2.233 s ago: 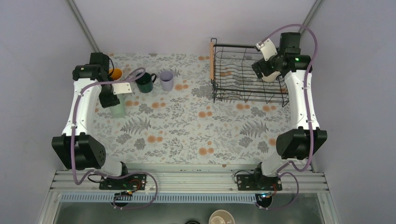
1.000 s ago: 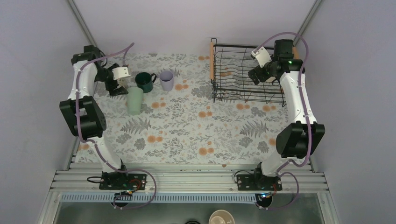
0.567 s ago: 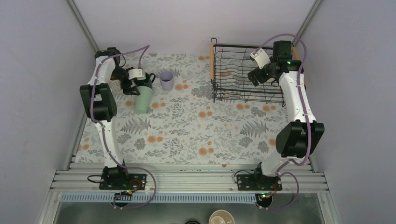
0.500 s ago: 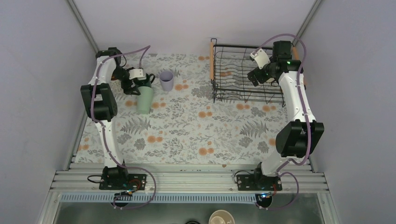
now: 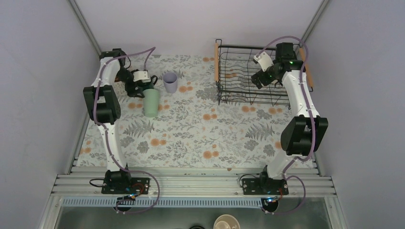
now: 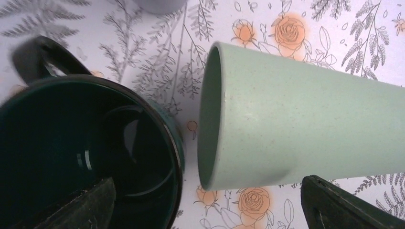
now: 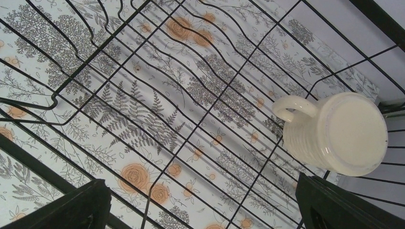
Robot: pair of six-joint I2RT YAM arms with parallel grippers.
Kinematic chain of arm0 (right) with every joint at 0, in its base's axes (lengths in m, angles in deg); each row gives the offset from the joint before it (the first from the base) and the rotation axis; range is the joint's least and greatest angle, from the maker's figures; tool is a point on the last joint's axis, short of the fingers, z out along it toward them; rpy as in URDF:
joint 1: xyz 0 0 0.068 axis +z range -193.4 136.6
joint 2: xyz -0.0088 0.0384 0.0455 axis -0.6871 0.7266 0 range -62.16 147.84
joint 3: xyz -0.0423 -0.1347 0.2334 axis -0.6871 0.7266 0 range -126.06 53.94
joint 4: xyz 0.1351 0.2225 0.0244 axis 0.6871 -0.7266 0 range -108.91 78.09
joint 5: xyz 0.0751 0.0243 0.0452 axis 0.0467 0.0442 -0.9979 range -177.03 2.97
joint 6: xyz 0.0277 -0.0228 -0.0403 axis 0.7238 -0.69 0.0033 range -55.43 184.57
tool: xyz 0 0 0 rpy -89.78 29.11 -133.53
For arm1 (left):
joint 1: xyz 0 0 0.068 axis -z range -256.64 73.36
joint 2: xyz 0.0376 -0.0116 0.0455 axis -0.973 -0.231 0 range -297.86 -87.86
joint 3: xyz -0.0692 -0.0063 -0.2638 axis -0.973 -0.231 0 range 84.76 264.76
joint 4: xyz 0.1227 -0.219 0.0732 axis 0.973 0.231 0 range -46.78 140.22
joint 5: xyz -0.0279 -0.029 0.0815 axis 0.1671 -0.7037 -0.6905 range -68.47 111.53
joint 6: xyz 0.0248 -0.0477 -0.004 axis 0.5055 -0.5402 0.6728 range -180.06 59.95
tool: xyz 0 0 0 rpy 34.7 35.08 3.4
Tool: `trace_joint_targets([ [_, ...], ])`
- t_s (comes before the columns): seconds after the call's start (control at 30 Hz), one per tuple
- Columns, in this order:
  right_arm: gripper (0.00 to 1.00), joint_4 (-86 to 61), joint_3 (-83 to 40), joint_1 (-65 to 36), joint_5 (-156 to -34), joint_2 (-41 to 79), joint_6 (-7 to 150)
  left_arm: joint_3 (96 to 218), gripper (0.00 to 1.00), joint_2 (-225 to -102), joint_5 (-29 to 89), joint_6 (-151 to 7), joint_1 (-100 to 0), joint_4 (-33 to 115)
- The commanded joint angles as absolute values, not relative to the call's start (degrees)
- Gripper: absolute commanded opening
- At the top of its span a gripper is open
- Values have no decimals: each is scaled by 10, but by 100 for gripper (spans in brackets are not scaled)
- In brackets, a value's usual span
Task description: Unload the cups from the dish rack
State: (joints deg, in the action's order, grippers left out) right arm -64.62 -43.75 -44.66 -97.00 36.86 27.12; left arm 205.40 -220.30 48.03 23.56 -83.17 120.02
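Observation:
The mint green cup [image 5: 151, 102] [image 6: 305, 129] lies on its side on the floral cloth, its mouth toward the upright dark green mug [image 5: 149, 84] [image 6: 86, 152]. My left gripper [image 5: 137, 89] [image 6: 210, 210] hovers open over both, holding nothing. The lavender tumbler [image 5: 170, 82] stands just right of them. The black wire dish rack [image 5: 218, 90] sits at the back right. My right gripper [image 5: 260, 78] [image 7: 205, 210] hangs open above it, empty. The cream mug [image 7: 341, 133] rests upside down on the rack wires, up and right of the right finger [image 7: 344, 205].
A tan handleless cup [image 5: 226, 223] sits below the table's near edge, past the metal rail [image 5: 191, 183]. Grey walls close in left, right and behind. The rack's wooden handles [image 5: 216, 62] stick up at its sides.
The left arm swung back and rightward, leaving the mint cup, which now lies further right beside the green mug. The right gripper shifted slightly left above the rack.

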Motion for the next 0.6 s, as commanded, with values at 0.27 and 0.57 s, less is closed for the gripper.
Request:
trace_joint_targets([
  [0.27,100,-646,-447,-450,-988,376,274,2081,99,-2085,515,260,-801,1210],
  [0.57,100,-649,-429,-450,-985,361,265,2047,98,-2097,479,245,-749,1210],
])
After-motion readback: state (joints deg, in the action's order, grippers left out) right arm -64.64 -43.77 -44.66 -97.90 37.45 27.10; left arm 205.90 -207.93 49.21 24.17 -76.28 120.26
